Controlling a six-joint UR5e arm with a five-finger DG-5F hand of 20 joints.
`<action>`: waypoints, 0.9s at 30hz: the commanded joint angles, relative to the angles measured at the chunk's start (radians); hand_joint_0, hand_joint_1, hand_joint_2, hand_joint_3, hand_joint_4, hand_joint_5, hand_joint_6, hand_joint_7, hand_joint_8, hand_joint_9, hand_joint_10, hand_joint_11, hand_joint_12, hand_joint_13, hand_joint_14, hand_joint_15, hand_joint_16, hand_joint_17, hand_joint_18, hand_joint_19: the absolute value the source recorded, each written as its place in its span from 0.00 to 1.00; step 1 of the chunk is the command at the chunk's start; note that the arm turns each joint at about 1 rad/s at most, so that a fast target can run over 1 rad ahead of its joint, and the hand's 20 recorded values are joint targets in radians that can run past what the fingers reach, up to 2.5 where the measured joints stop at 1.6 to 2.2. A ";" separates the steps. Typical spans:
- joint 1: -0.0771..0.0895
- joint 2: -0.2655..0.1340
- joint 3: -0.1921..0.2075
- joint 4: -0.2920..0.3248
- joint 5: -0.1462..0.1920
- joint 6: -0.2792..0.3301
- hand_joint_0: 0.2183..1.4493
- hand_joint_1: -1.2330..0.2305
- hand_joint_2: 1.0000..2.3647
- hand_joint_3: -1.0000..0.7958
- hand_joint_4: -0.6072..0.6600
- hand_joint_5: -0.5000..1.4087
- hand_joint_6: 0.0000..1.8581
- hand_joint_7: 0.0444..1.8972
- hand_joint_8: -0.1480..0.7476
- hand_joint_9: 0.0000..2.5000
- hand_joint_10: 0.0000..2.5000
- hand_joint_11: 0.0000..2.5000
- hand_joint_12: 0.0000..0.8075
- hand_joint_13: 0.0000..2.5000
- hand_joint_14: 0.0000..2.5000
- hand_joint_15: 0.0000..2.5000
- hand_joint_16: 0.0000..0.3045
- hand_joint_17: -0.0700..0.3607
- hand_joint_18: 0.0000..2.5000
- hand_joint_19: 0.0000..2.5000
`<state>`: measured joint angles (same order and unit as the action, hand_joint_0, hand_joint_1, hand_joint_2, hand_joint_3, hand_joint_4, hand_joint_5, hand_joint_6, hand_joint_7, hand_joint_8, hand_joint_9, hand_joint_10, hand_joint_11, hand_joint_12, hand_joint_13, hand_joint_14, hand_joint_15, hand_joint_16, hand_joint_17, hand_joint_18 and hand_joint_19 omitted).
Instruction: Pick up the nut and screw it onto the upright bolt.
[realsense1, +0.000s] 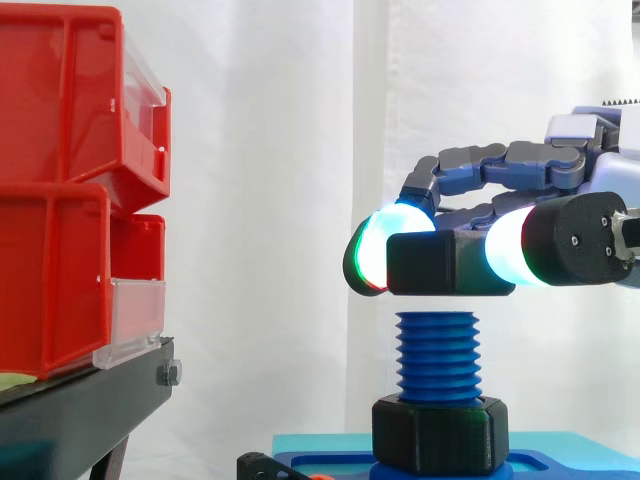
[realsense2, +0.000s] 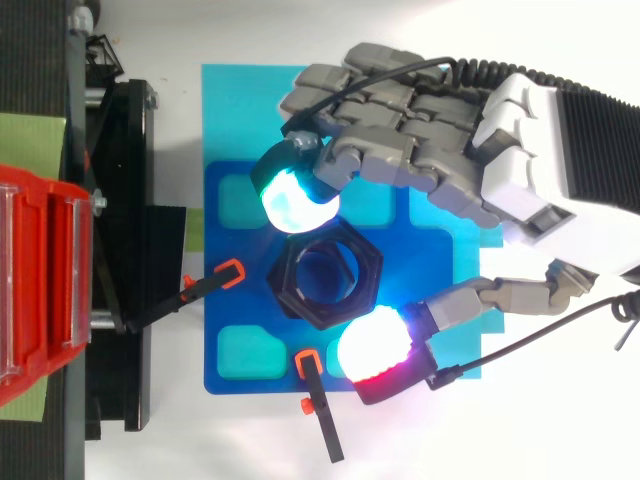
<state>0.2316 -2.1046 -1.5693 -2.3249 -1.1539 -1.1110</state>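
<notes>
White curtain as background; stacked red bins at the left on a black stand.

Side view: the blue threaded bolt stands upright on a blue plate, which lies on a cyan sheet; a second nut, black and hexagonal, sits low on the bolt, at the foot of its thread. The hand comes in from the right, level with the lower bin. It pinches the black nut between its glowing pads, one at the nut's left end and one at its right. The nut is held flat just above the bolt's top, with a narrow gap between the two.

Top view: the nut lies over the middle of the plate, and blue shows through its hole. A cyan-glowing fingertip presses the upper-left face of the nut; the thumb pad, glowing white with a red edge, presses the lower-right face; the other fingers of the hand lie bent side by side above the nut. Two black clamps with orange tips grip the plate, one at its left edge, the other at its lower edge. The plate's shallow square pockets show lighter cyan.
</notes>
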 joint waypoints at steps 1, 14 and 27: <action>0.002 0.000 0.000 0.002 0.002 -0.001 0.27 0.38 0.00 0.28 0.68 0.17 0.31 0.68 0.50 0.16 0.00 0.00 0.46 0.16 0.00 0.00 0.15 0.41 0.12 0.00; 0.002 0.000 0.000 0.002 0.002 -0.003 0.27 0.38 0.00 0.28 0.68 0.17 0.31 0.68 0.50 0.16 0.00 0.00 0.46 0.16 0.00 0.00 0.15 0.41 0.12 0.00; 0.005 0.000 0.003 0.002 0.002 -0.012 0.27 0.38 0.00 0.28 0.68 0.17 0.31 0.68 0.50 0.16 0.00 0.00 0.46 0.16 0.00 0.00 0.15 0.41 0.12 0.00</action>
<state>0.2354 -2.1046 -1.5677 -2.3230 -1.1512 -1.1190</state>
